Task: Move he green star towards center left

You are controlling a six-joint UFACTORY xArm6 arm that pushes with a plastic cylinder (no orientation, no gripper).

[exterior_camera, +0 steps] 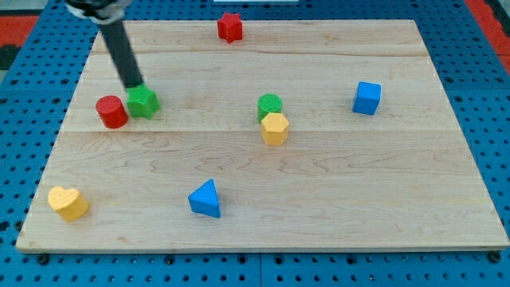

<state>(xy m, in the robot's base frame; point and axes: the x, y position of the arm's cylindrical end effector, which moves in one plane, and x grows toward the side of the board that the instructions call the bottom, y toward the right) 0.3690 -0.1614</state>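
Your tip (135, 84) is sitting at the upper edge of the green star (143, 102), touching it or very nearly so; the rod is leaning up toward the view's top left and running out of frame there. There are no fingers on this rig, so there is no released, clenched or grasping state to note, only a bare rod end.

The green star is lying in the left part of the counter (335, 199), above the middle height of the view. The red cylinder (111, 112) is sitting just beside it on the view's left, and the two are touching or close to it; you cannot tell which from this angle.

Near the centre, the green cylinder (270, 104) is standing directly above the yellow block (275, 128), which is looking roughly hexagonal, and the two are pressing together. The blue cube (367, 98) is resting alone toward the view's right, well apart from that pair.

The red block (229, 26), star-like in outline, is sitting near the top edge, a little left of centre. The yellow heart (68, 202) is lying in the bottom left corner. The blue triangle (205, 199) is sitting low in the view, left of centre, well apart from the heart.

The counter is resting on a blue perforated board (16, 119).
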